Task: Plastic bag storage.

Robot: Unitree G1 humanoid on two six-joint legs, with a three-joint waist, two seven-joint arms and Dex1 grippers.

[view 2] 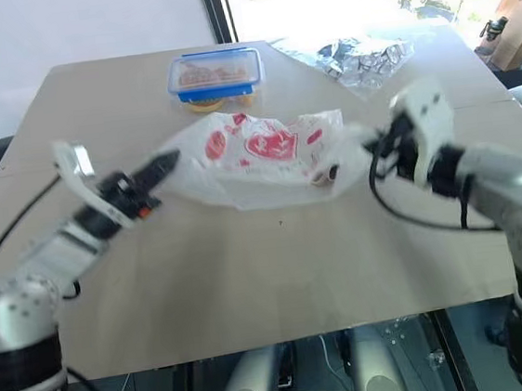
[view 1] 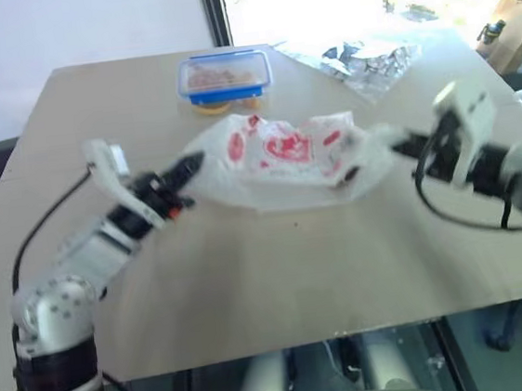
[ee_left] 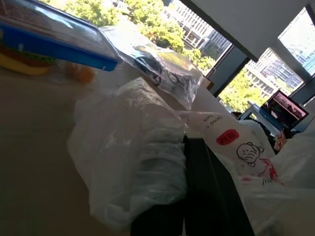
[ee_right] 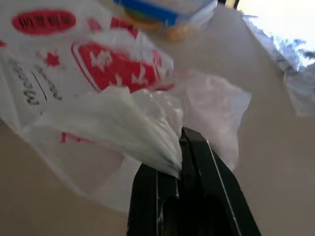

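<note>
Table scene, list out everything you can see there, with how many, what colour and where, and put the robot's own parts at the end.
plastic bag: one, translucent white with red prints, mid-table, stretched between the two hands.
food container: one, clear with blue lid and rim, far side of the table behind the bag.
yellow item: one, partly under the container's near edge; cannot tell what it is.
crumpled wrapper: one, clear-silvery with dark bits, far right of the table.
table: one, light tan, bearing all of these.
cardboard box: one, brown, off the table at far right.
left hand: one, black fingers, shut on the bag's left end.
right hand: one, black fingers, shut on the bag's right end.
</note>
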